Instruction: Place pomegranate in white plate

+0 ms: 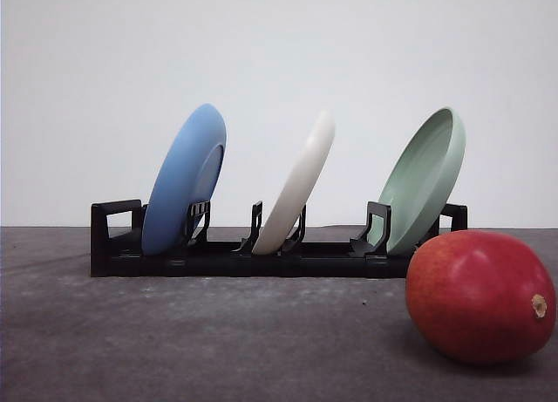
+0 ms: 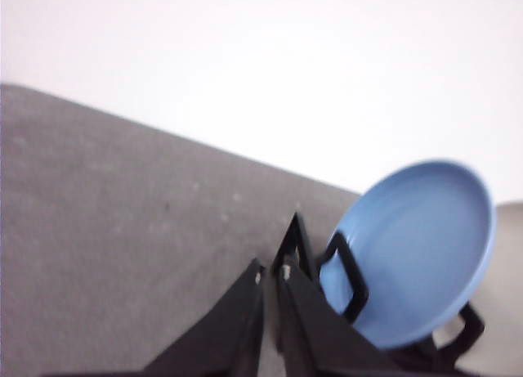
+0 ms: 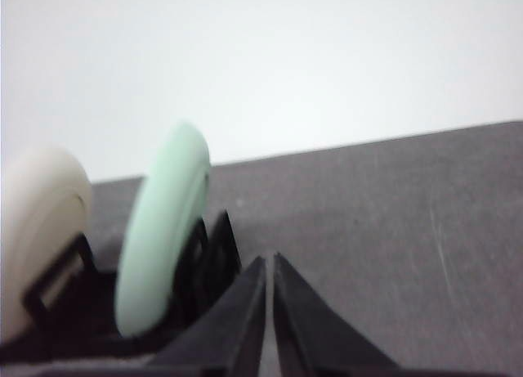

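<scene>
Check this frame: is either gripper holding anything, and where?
Nothing is held. The left gripper and right gripper are shut on nothing; the pomegranate lies on the table.

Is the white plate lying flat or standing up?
Standing up, tilted. The white plate sits on its edge in the black rack, leaning right, between the blue plate and green plate.

Glossy, smooth pomegranate [image 1: 479, 296]; matt white plate [image 1: 299, 184]; black plastic-looking rack [image 1: 218, 258]; rough, matt grey tabletop [image 1: 174, 341].

Lab-type setup: bare white wall [image 1: 279, 44], grey tabletop [image 1: 174, 341]
</scene>
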